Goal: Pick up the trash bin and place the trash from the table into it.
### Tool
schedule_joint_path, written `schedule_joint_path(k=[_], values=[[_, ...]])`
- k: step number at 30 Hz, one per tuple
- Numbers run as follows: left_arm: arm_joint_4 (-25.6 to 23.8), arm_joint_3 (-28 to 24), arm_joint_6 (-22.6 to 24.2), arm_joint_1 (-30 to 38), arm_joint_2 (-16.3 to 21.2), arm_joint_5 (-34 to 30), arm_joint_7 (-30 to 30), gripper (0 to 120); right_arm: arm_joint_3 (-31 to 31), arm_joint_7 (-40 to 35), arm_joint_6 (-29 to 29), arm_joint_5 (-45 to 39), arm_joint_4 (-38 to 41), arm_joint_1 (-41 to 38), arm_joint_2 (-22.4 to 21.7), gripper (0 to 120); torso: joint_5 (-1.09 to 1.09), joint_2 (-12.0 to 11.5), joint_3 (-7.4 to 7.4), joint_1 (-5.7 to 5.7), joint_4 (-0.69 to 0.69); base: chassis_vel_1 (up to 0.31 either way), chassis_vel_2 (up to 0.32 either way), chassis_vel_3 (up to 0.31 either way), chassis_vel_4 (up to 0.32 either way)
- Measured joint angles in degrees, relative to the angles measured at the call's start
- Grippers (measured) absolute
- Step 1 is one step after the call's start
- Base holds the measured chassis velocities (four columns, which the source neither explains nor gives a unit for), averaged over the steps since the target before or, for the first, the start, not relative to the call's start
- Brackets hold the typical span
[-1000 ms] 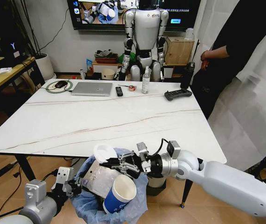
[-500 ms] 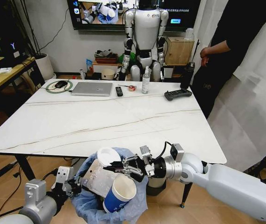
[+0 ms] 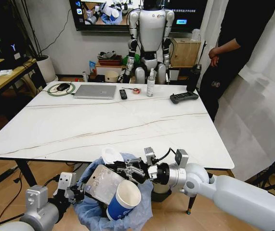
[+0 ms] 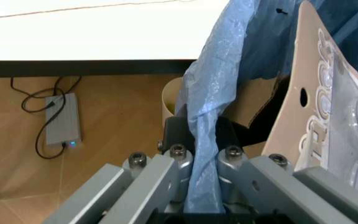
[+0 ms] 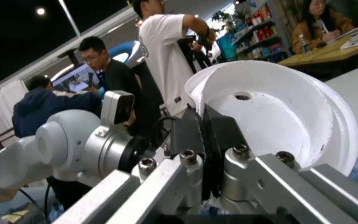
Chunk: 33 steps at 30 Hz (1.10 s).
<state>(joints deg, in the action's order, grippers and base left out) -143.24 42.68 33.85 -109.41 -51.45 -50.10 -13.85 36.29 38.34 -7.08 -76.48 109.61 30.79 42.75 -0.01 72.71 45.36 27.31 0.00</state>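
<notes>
Barely moved since earlier, right hand [image 3: 127,169] gripped white lid [image 3: 111,155] directly above trash bin [image 3: 95,210], which left hand [image 3: 77,191] clamped by bag rim below surface [image 3: 103,125] edge.

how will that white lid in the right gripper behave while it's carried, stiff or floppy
Probably fairly stiff but light: the lid keeps its domed shape though the right gripper pinches just its rim. Held by one edge, it could pivot or slip. Once let go it would likely drop into the bin, perhaps catching on the cup.
</notes>
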Motion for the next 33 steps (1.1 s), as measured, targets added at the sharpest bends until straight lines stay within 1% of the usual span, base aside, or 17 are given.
schedule_joint_path(k=[20, 22, 24, 25, 30, 31, 33], values=[[0.0, -0.1, 0.1, 0.1, -0.2, -0.3, -0.3, 0, -0.1, -1.5, 0.0, 0.5, 0.8, 2.6, 0.0, 0, 0.01, 0.0, 0.0, 0.0, 0.0, 0.0, 0.0, 0.0, 0.0], [0.0, -0.1, 0.1, 0.2, -0.2, -0.4, -0.4, 0, -0.2, -1.8, 0.0, 0.7, 0.8, 2.5, 0.1, 4, 0.01, 0.0, 0.0, 0.0, 0.0, 0.0, 0.0, 0.0, 0.0], [0.0, -0.1, 0.1, 0.3, -0.2, -0.5, -0.4, 0, -0.2, -1.9, -0.1, 0.9, 0.6, 2.5, 0.1, 11, 0.01, 0.0, 0.0, 0.0, 0.0, 0.0, 0.0, 0.0, 0.0], [0.0, -0.1, 0.1, 0.3, -0.2, -0.5, -0.4, 0, -0.2, -1.9, -0.1, 0.9, 0.6, 2.5, 0.1, 11, 0.01, 0.0, 0.0, 0.0, 0.0, 0.0, 0.0, 0.0, 0.0], [0.0, -0.1, 0.2, 0.3, -0.2, -0.5, -0.4, 0, -0.1, -2.0, -0.1, 1.4, 0.6, 2.6, 0.0, 34, 0.01, 0.0, 0.0, 0.0, 0.0, 0.0, 0.0, 0.0, 0.0], [0.0, -0.1, 0.2, 0.3, -0.2, -0.5, -0.4, 0, -0.1, -2.0, -0.1, 1.4, 0.6, 2.6, 0.0, 34, 0.01, 0.0, 0.0, 0.0, 0.0, 0.0, 0.0, 0.0, 0.0], [0.0, -0.1, 0.2, 0.3, -0.2, -0.6, -0.4, 0, -0.1, -2.0, -0.1, 1.5, 0.6, 2.6, 0.0, 41, 0.01, 0.0, 0.0, 0.0, 0.0, 0.0, 0.0, 0.0, 0.0]])
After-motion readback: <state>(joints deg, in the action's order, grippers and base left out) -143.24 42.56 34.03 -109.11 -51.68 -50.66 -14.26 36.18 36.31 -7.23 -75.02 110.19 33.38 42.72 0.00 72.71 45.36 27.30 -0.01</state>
